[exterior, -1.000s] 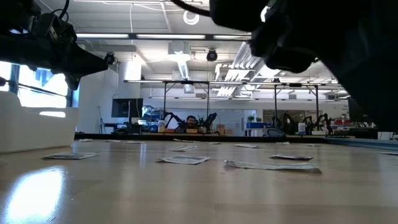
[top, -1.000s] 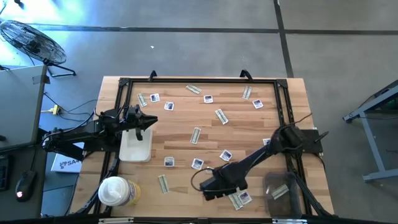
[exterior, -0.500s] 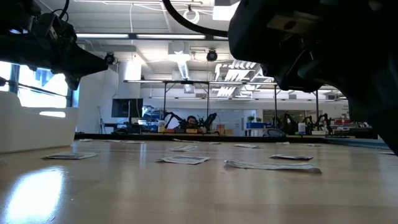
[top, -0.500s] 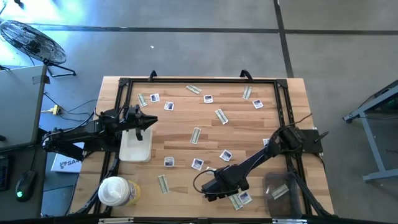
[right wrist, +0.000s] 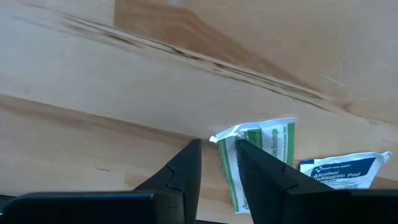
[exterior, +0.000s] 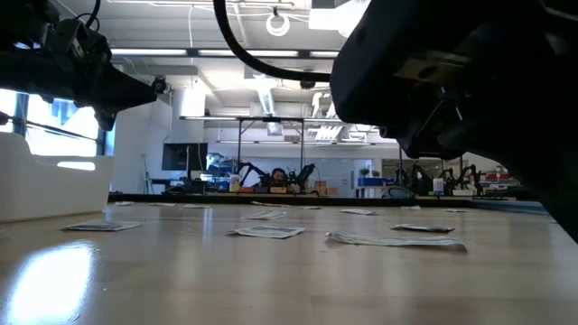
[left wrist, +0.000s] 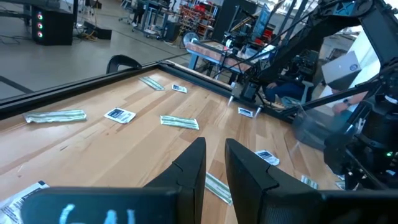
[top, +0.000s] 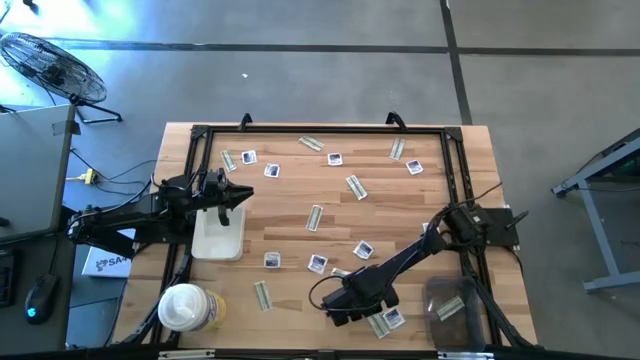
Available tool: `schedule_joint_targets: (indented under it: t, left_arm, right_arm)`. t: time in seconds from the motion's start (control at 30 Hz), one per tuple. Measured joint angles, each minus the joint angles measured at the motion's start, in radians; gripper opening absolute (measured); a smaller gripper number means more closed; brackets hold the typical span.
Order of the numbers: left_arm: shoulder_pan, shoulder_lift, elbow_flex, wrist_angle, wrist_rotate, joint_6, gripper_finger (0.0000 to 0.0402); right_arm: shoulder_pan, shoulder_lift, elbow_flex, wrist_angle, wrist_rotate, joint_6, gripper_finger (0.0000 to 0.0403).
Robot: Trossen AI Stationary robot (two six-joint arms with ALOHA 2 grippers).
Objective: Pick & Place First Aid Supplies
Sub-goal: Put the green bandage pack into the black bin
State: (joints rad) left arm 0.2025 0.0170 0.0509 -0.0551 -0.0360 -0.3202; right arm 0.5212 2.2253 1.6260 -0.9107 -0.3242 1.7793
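Plainly legible in the right wrist view, a square white packet (right wrist: 341,170) reads "Alcohol Antiseptic Pad" in white on blue, and beside it lies a green-striped strip (right wrist: 258,155) whose print ends in "Bandage"; the rest is too small to read. The right gripper (right wrist: 216,163) is down at the desk (top: 300,195) with its jaws narrowly apart, one corner of that strip lying in the gap between the fingertips (right wrist: 186,163); whether they pinch it cannot be told. From above, this gripper (top: 352,300) sits toward the front edge of the desk, well to the right of the white tray (top: 220,235), with the strip (top: 378,322) and pad (top: 393,317) just beyond its dark body. The left gripper (top: 232,192) hovers at the far end of the tray; its own wrist view shows its jaws (left wrist: 214,165) slightly parted and empty. Other packets (top: 272,170) and strips (top: 314,217) are scattered across the desk to the right of the tray, and a round white-lidded tub (top: 183,306) stands just in front of it. The low view shows flat packets (exterior: 267,232) on the wood, the tray and left gripper at the left, and a distant lab, where the right arm blocks the upper right.
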Motion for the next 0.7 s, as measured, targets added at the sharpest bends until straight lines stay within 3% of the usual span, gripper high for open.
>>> schedule_joint_targets:
  t: [0.13, 0.37, 0.53, 0.7]
  left_arm:
    - [0.000, 0.000, 0.000, 0.000, 0.000, 0.000, 0.0060]
    - [0.000, 0.000, 0.000, 0.000, 0.000, 0.000, 0.0060]
    - [0.000, 0.000, 0.000, 0.000, -0.001, 0.000, 0.0060]
    - [0.000, 0.000, 0.000, 0.000, -0.001, 0.000, 0.0060]
  right_arm:
    - [-0.003, 0.001, -0.001, -0.001, 0.001, 0.000, 0.0080]
    - [-0.003, 0.003, -0.002, 0.007, 0.008, -0.002, 0.0008]
    - [-0.005, -0.011, -0.004, 0.012, -0.015, -0.019, 0.0011]
    - [-0.002, -0.082, -0.012, -0.011, 0.045, -0.027, 0.0002]
